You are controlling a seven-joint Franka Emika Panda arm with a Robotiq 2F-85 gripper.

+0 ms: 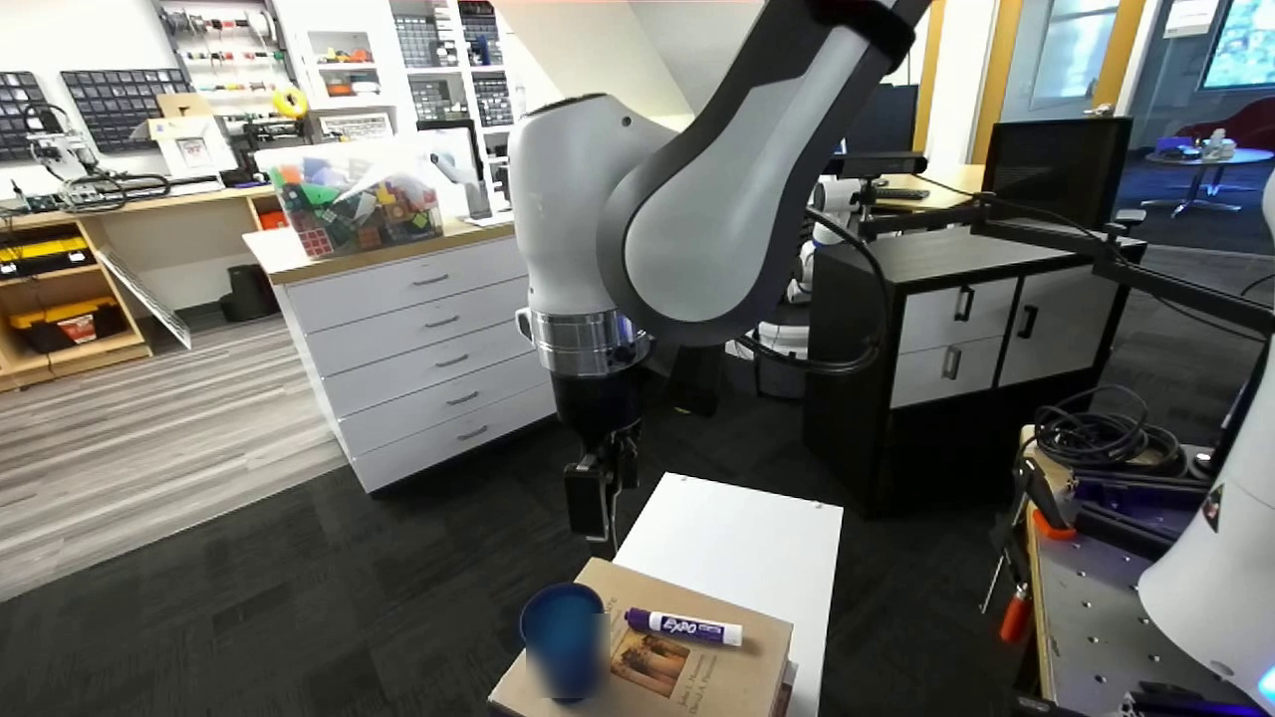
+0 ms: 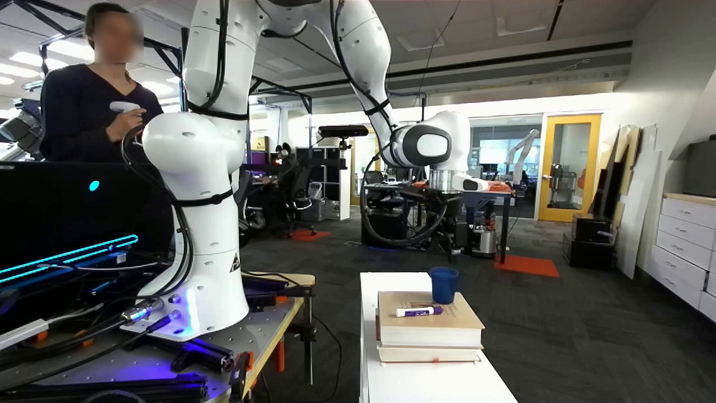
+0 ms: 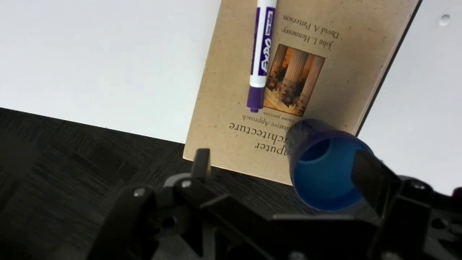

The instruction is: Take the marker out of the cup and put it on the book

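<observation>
The marker (image 1: 683,628), white and purple with a purple cap, lies flat on the tan book (image 1: 762,662). It also lies there in an exterior view (image 2: 418,312) and the wrist view (image 3: 260,50). The blue cup (image 1: 566,637) stands upright on the same book, near a corner. In the wrist view the cup (image 3: 326,173) shows nothing inside. My gripper (image 3: 285,168) is open and empty, its fingers wide apart. It hangs above the book's cup end, and its right finger overlaps the cup's rim in the wrist view. In an exterior view the gripper (image 1: 604,508) is just beside the cup.
The book rests on another thick book (image 2: 428,355) on a narrow white table (image 2: 442,383). The robot's mounting table (image 2: 271,330) stands beside it with cables and clamps. A white drawer cabinet (image 1: 428,349) and a dark cabinet (image 1: 946,329) stand beyond. A person (image 2: 100,112) stands behind the robot.
</observation>
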